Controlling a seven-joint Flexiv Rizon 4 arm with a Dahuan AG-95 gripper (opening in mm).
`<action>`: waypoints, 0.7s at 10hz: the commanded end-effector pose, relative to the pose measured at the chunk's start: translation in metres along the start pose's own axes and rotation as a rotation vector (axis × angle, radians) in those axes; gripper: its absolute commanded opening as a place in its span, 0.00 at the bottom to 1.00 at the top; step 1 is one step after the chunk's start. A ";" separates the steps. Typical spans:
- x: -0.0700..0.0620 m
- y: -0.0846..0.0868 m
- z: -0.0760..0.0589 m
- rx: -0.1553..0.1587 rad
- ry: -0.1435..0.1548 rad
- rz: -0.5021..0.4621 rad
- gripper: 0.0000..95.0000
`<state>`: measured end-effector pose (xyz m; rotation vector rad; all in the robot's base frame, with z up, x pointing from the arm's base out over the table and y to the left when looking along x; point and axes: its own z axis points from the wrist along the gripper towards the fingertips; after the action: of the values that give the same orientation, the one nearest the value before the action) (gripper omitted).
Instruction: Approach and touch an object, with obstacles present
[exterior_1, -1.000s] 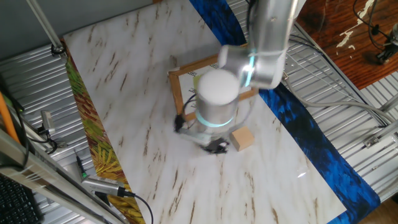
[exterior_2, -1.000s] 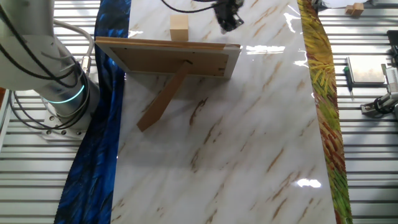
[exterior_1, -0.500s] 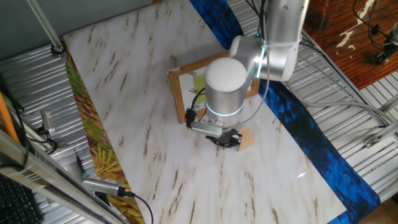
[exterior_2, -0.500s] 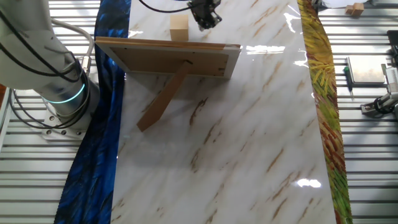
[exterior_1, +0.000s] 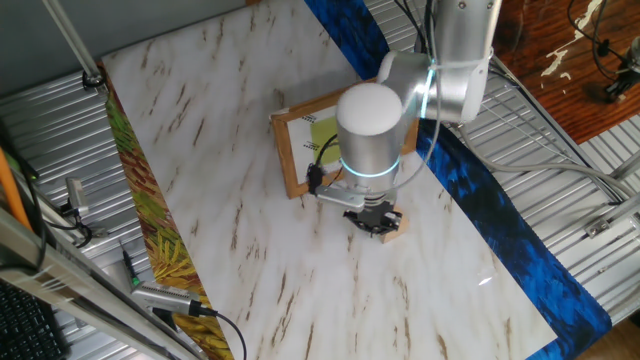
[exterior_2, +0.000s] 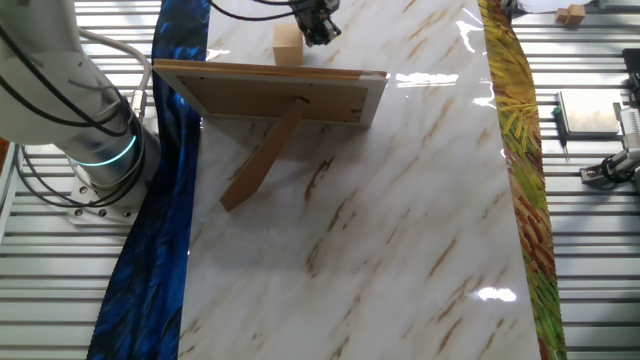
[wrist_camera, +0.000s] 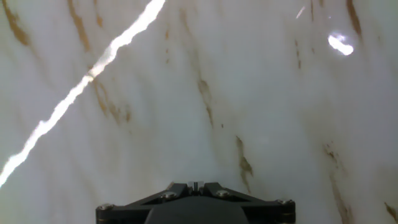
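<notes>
From one fixed view, the gripper (exterior_1: 378, 219) sits right over the cube (exterior_1: 393, 226), covering most of it, just in front of the picture frame (exterior_1: 292, 160) on the marbled surface (exterior_1: 200, 130). From the other fixed view, the gripper (exterior_2: 316, 24) hangs just beside the cube (exterior_2: 287, 45), which stands behind the frame (exterior_2: 270, 93). Touching or not, I cannot tell. In the hand view there is only surface (wrist_camera: 205, 81); whether the jaws are parted, I cannot tell.
</notes>
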<state>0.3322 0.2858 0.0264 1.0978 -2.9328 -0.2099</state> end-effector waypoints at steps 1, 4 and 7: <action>0.000 0.001 0.000 -0.012 0.002 -0.013 0.00; 0.000 0.002 0.000 -0.007 0.006 -0.015 0.00; -0.001 0.002 0.000 -0.003 0.004 -0.004 0.00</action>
<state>0.3308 0.2871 0.0273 1.1023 -2.9273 -0.2102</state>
